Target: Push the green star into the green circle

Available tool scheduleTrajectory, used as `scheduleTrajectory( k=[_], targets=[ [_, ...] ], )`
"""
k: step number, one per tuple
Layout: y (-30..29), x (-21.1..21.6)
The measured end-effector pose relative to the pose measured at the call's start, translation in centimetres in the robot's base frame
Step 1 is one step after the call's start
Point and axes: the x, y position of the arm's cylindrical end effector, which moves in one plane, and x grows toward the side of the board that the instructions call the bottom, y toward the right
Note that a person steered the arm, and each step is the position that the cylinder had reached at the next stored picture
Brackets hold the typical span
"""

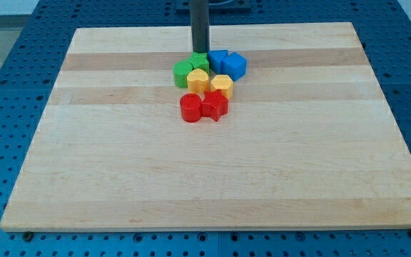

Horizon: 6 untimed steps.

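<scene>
**Q:** Why is everything bunched up near you?

**Me:** On the wooden board (212, 178), the largest thing here, all the blocks sit in one tight cluster just toward the view's bottom from my tip (200, 52). I am a bare rod holding nothing. My tip stands right behind the green star (200, 61), seemingly touching it. The green circle (183, 73) lies just to the lower left of my tip, against the star, so I judge the task nearly done.

**Q:** Any containers?

**Me:** None. Two blue blocks (227, 63) sit right of my tip; two yellow blocks (210, 81) and two red blocks (203, 107) lie below.
</scene>
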Motion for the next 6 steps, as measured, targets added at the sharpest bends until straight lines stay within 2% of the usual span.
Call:
scheduleTrajectory(
  k=[1,2,4,6],
  targets=[
    [-2.2,1.6],
    [-2.4,3.8],
    [-2.4,5.0],
    [-2.4,9.1]
  ],
)
